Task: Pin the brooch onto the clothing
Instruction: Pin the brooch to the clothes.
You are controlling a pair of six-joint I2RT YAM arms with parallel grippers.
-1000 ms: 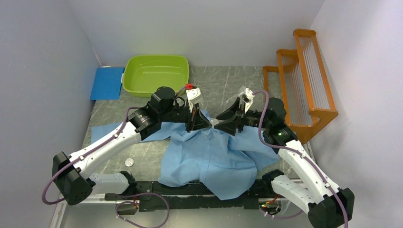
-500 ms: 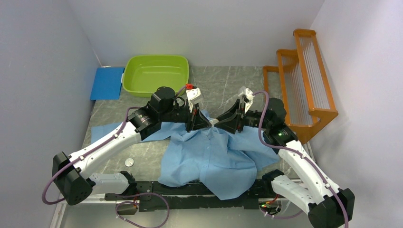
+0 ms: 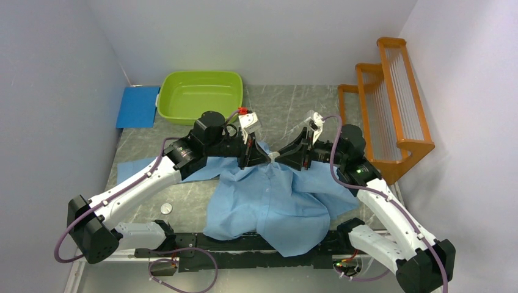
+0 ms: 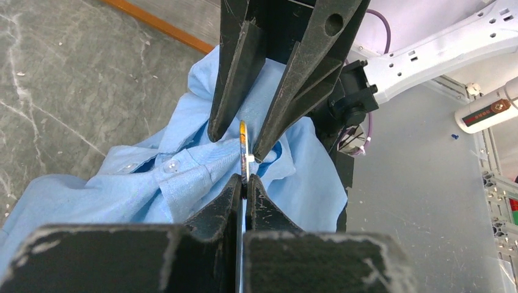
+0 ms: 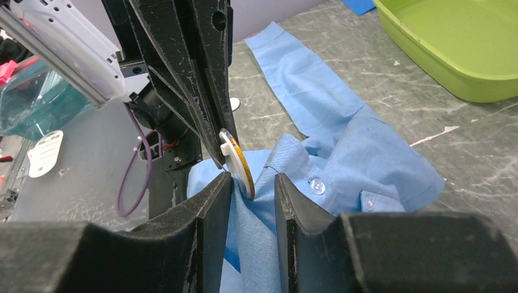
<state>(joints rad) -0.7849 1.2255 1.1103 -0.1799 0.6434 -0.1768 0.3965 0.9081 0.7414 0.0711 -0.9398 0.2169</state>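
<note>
The light blue shirt (image 3: pixel 275 207) lies spread on the table, its collar raised in the middle. My left gripper (image 3: pixel 264 157) is shut on the brooch (image 3: pixel 274 157), a thin round disc with a yellow rim and a white back. In the left wrist view the brooch (image 4: pixel 244 149) stands edge-on just past my shut fingertips, against the shirt collar (image 4: pixel 183 177). My right gripper (image 3: pixel 283 157) is partly open. In the right wrist view its fingers (image 5: pixel 214 207) straddle a raised fold of shirt (image 5: pixel 342 152) and the lower edge of the brooch (image 5: pixel 239 163).
A green tub (image 3: pixel 200 94) and a blue pad (image 3: pixel 137 105) sit at the back left. An orange rack (image 3: pixel 391 104) stands at the right. A small white disc (image 3: pixel 165 208) lies on the table near the left arm.
My right gripper has closed partway, and its fingers now sit around the brooch and the shirt fold. The left gripper has stayed put.
</note>
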